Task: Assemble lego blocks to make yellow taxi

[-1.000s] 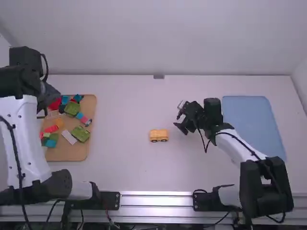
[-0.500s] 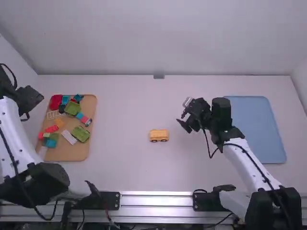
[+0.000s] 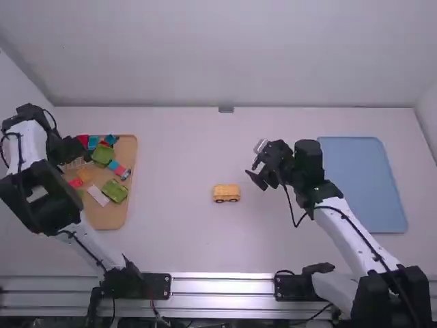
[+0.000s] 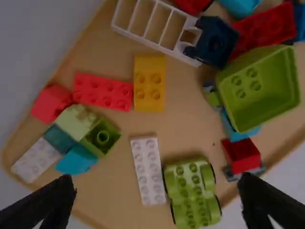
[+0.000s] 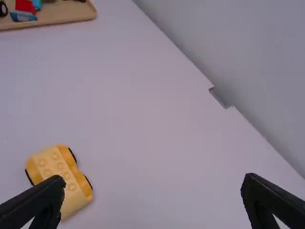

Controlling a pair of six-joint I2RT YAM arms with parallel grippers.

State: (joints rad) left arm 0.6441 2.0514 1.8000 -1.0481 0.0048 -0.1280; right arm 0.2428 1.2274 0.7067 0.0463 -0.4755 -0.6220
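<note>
A yellow wheeled car base (image 3: 227, 193) stands alone mid-table; in the right wrist view the yellow base (image 5: 62, 179) lies beside one fingertip, studs up. My right gripper (image 3: 254, 179) is above the table to the right of it; the right gripper (image 5: 152, 191) is open with nothing between its fingers. My left gripper (image 3: 76, 152) is over the block tray at the left; the left gripper (image 4: 157, 195) is open above the blocks. Below it are a yellow block (image 4: 149, 83), a red block (image 4: 103, 91), a white block (image 4: 148, 171) and a green wheeled base (image 4: 192, 193).
The wooden tray (image 3: 102, 217) also holds a green tub-shaped block (image 4: 257, 88), a white frame piece (image 4: 150, 24), a dark blue piece (image 4: 215, 42) and several other blocks. A blue tray (image 3: 362, 184) lies at the right, beside the right arm.
The left arm has folded back from high at the left edge, and its gripper has come in over the wooden tray. My right gripper has shifted slightly, while the yellow base has stayed put.
</note>
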